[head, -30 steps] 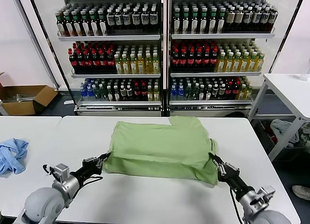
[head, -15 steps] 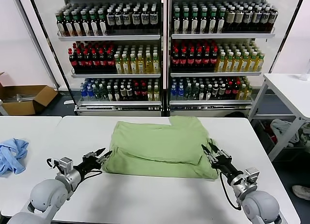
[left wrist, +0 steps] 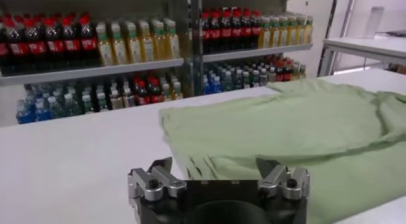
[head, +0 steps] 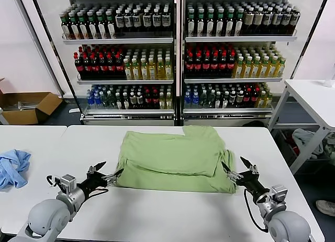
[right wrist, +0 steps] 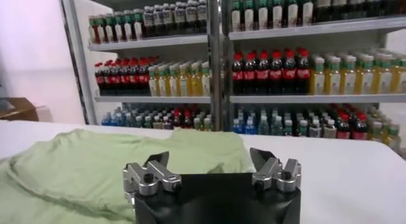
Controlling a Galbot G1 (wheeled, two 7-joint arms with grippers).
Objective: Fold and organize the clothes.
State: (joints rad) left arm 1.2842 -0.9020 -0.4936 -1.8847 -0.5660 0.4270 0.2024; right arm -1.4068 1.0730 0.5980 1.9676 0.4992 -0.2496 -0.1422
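The light green shirt (head: 172, 158) lies folded on the white table (head: 157, 216), its near edge doubled over; collar, buttons and print are hidden. My left gripper (head: 109, 169) is open and empty, just off the shirt's near left corner. My right gripper (head: 236, 166) is open and empty, just off the near right corner. The shirt fills the right side of the left wrist view (left wrist: 304, 130) beyond my open left gripper (left wrist: 219, 165). In the right wrist view the shirt (right wrist: 95, 168) lies beyond my open right gripper (right wrist: 209, 158).
A light blue cloth (head: 13, 166) lies on the table's left. Shelves of bottles (head: 178, 53) stand behind the table. A cardboard box (head: 26, 106) sits on the floor at far left. Another white table (head: 314, 98) stands at right.
Both grippers have let go of the shirt's near corners, opened wide and drawn back a little. The folded-over near edge now lies flat on the shirt.
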